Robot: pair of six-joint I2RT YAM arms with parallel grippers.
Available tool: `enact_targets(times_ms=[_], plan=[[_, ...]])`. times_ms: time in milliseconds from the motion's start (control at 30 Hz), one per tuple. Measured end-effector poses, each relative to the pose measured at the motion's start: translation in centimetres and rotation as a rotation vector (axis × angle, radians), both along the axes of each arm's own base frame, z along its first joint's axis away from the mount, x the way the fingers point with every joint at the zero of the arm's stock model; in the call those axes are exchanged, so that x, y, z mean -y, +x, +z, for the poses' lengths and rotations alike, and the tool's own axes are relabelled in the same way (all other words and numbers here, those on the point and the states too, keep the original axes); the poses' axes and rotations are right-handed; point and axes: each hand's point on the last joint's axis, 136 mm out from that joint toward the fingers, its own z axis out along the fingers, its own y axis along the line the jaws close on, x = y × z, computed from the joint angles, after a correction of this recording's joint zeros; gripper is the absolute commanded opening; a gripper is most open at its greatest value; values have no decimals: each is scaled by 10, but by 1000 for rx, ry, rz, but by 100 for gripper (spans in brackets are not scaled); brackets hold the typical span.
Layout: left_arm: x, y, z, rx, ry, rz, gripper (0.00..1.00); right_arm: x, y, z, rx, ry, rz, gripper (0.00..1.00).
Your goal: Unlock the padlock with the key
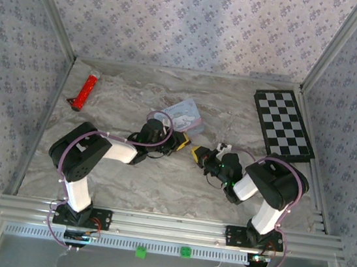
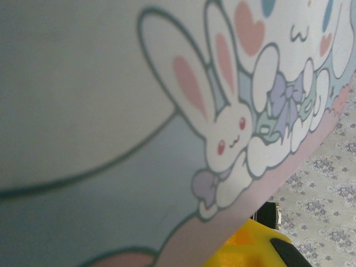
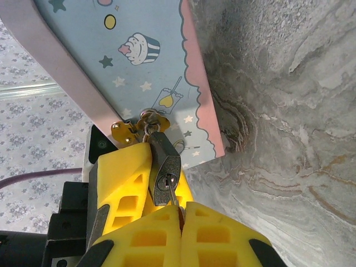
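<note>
Crowded middle, clear near side
The cartoon tin (image 1: 184,116) walled in my left gripper (image 1: 183,145); bare tabletop (image 1: 158,190) lay open nearer my bases.

The tin (image 3: 139,67) is pastel blue, the padlock (image 3: 165,175) dark grey.

**Your workspace: a papered booth around a marbled table**

You look down into a three-sided booth. Its back wall (image 1: 193,23), left wall (image 1: 7,84) and right wall (image 1: 356,130) all carry the same pale grey-lilac floral wallpaper, and slanting aluminium posts (image 1: 50,8) mark the corners. Your tabletop (image 1: 158,190) is grey marbled and looks rumpled toward the back. A black-and-white checkerboard (image 1: 283,124) lies flat at its far right. A slotted aluminium rail (image 1: 166,224) runs along the near edge. The light is soft and even, and the shadows are faint.
</note>
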Motion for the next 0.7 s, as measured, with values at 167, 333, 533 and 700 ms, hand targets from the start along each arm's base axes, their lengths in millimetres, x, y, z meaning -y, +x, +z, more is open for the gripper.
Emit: enact_targets(times_ms=[167,333,533,700], plan=[[-1,2,-1,2,5,11,15,0,2,-2,-6,1,-2,0],[-1,2,0,3,4,13,15,1,4,-1,-5,7,5,0],[-3,4,0,8,8,26,14,-1,7,-2,-13,15,16,0],[-2,6,1,12,7,31,13,0,9,-1,-11,17,13,0]])
